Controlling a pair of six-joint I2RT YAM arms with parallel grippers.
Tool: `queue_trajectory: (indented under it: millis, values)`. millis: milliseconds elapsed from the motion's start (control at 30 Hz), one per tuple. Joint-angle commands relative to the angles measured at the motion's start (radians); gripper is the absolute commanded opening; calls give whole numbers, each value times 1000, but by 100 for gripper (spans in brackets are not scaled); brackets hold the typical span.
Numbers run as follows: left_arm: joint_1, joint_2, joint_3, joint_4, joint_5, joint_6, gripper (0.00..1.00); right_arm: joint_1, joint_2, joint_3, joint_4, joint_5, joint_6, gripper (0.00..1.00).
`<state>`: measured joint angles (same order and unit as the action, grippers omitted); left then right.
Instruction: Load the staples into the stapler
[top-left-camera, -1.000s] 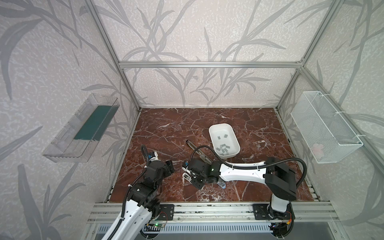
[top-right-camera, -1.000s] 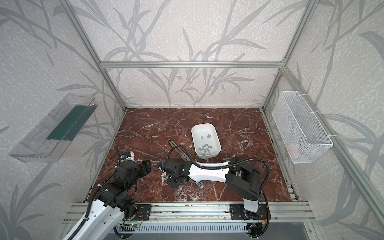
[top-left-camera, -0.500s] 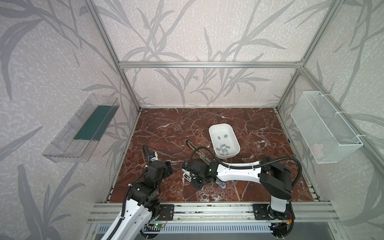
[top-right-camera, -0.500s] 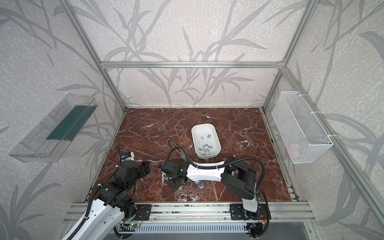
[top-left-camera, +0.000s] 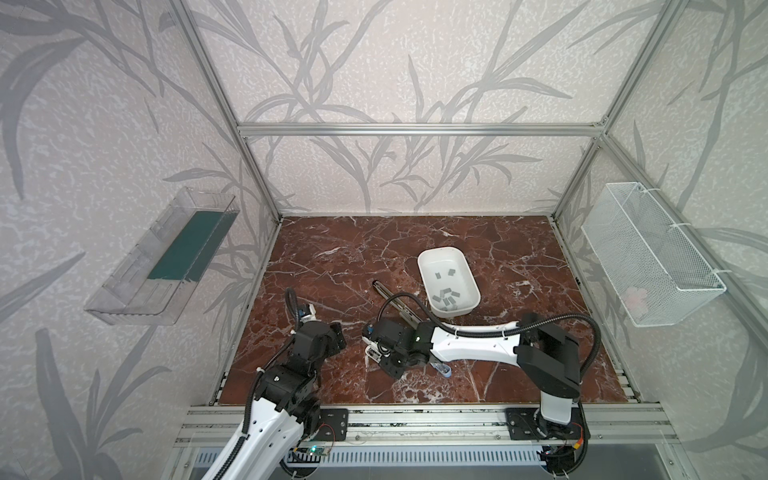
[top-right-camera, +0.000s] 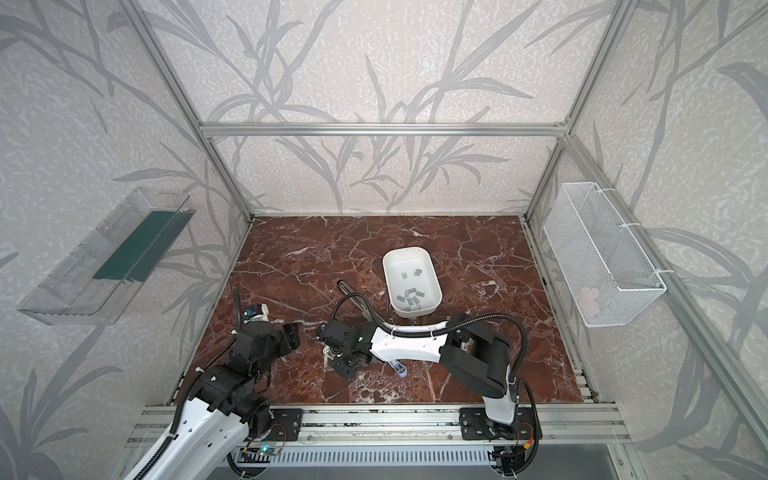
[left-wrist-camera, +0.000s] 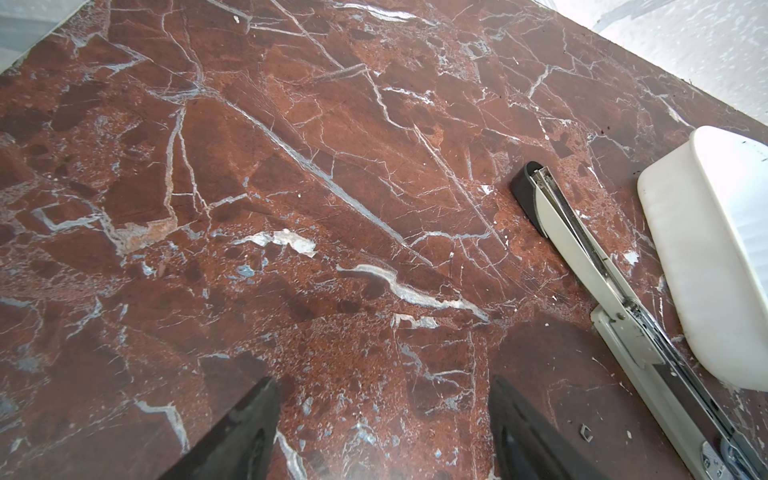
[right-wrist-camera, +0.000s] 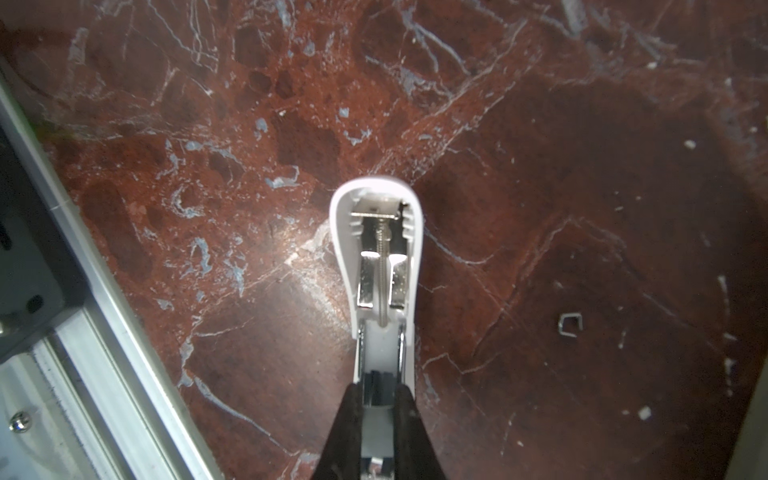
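Movement on the right, Sam: the right arm (top-left-camera: 469, 345) has drawn its elbow in and the right gripper (right-wrist-camera: 379, 395) has sunk a shade toward the table (top-left-camera: 332, 257) in this last second. Jaws stay pinched almost shut on a strip of staples at the open stapler (left-wrist-camera: 577, 249), spring side turned to the wrist camera.

Seen it, Jo. The second stapler hasn't budged: it lies flat close beside the tray (top-left-camera: 428, 257), channel exposed, and I can't make out any strip in it.

Left gripper (left-wrist-camera: 384, 424)?

Barely stirs. Jaws wide, nothing between them, hanging over bare table short of the stapler.

And the staples (top-left-camera: 448, 299)?

Where they were: loose in the tray, most bunched at its near end, one already in the right gripper. One stray staple (right-wrist-camera: 568, 324) lies on the table by the lid.

So what does that dip buy us?

My read: lining up the held strip with the open stapler's channel. Opening looks done; loading is under way. The held strip has to be let go in the stapler next.
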<state>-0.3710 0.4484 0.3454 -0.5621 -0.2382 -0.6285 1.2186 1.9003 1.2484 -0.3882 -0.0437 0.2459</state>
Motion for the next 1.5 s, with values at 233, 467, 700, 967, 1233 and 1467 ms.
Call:
queue_trajectory:
  millis: [233,467,700,967,1233,1467]
  values:
    - [6,-36,0,-19,-26,-1,80,7,34,28,-32,24,2,0]
    - [6,-36,-2,-19,-23,1,80,8,26,15,-32,23,1,3]
    - [6,-32,-2,-10,-12,6,80,7,-11,-7,-29,32,3,21]
    - [5,57,9,52,84,-18,76,8,-95,-58,16,48,15,34]
    - [-19,123,-10,153,150,-80,73,-4,-130,-64,24,86,60,31]
    - [-189,213,-93,357,129,-191,71,1,-187,-190,130,27,29,37]
